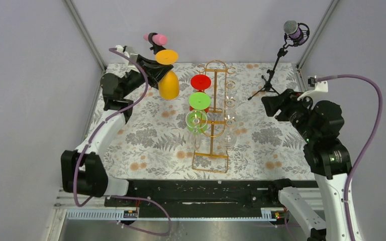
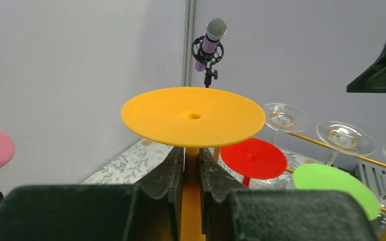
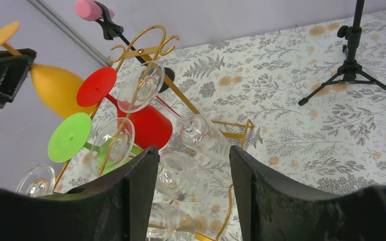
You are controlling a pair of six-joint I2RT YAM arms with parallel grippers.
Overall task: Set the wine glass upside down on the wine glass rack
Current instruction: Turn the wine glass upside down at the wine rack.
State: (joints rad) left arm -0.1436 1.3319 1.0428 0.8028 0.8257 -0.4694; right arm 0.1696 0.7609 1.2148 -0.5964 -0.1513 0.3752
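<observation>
Left tool (image 2: 192, 161) gripping orange wine glass (image 2: 191, 118), foot up (stem upright)

Microphone (image 1: 292, 29) on tripod (image 1: 267, 86), floral tablecloth (image 1: 151, 145)

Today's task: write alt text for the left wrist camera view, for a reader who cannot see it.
The left gripper is shut on the stem of an upside-down orange wine glass, its round foot uppermost. To the right are a red glass foot, a green glass foot and clear glasses on the gold wine glass rack; a microphone stands behind.
</observation>
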